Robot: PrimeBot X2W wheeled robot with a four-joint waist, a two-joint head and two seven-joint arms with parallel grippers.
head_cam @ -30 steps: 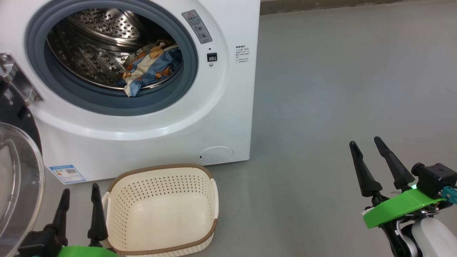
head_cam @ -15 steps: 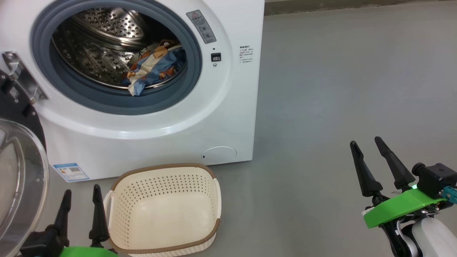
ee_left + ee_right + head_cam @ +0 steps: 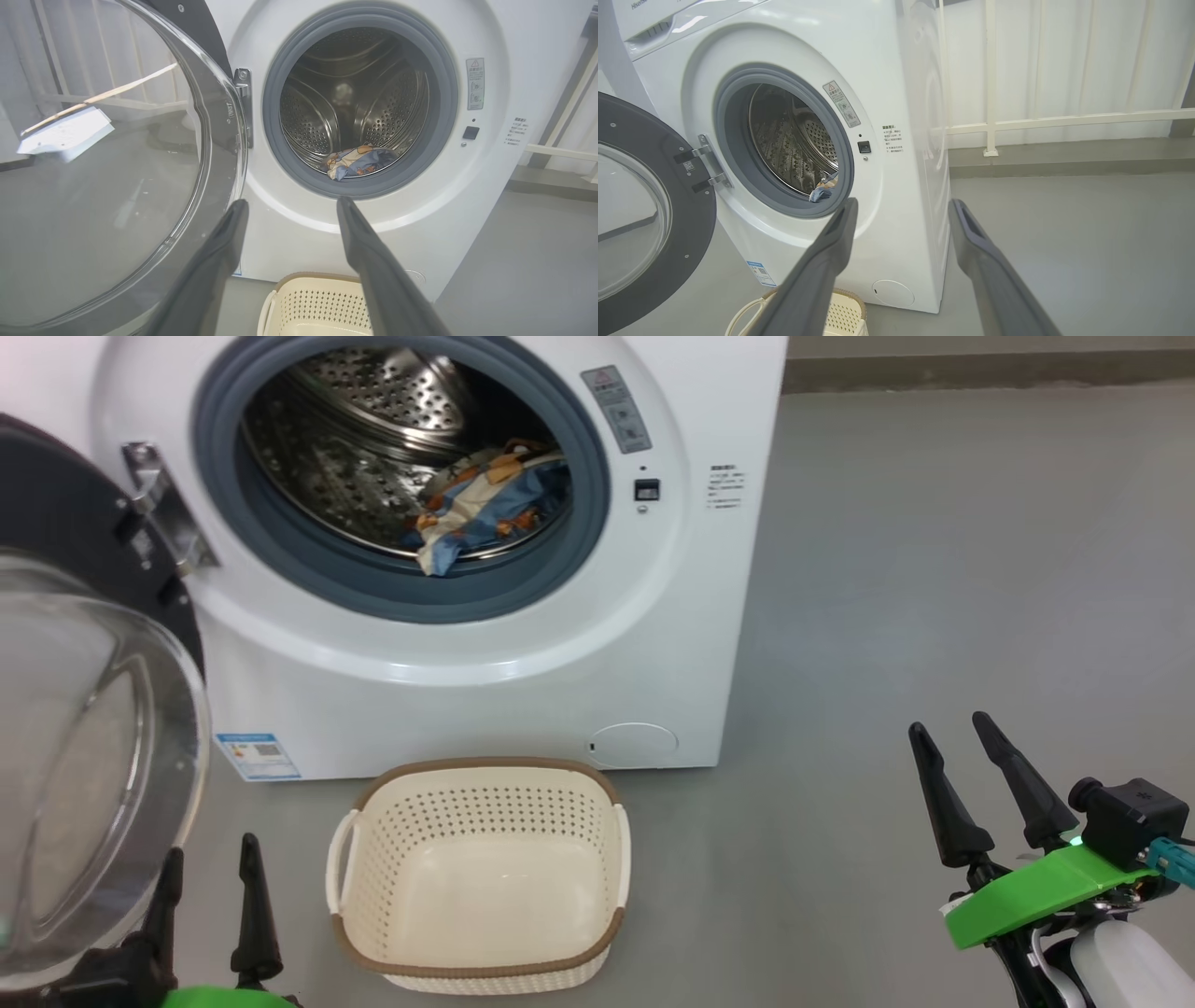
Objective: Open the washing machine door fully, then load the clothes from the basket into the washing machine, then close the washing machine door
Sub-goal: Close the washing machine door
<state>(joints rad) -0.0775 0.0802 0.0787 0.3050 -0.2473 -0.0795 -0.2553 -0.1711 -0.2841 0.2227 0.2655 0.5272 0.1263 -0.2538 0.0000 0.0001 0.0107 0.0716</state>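
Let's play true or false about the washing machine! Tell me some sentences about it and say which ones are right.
1. The basket stands on the floor in front of the washing machine. True.
2. The basket is full of clothes. False: the basket is empty, and the clothes lie inside the washing machine.
3. The door is shut. False: it hangs wide open on its hinge.
4. The left gripper and the right gripper are both open and hold nothing. True.
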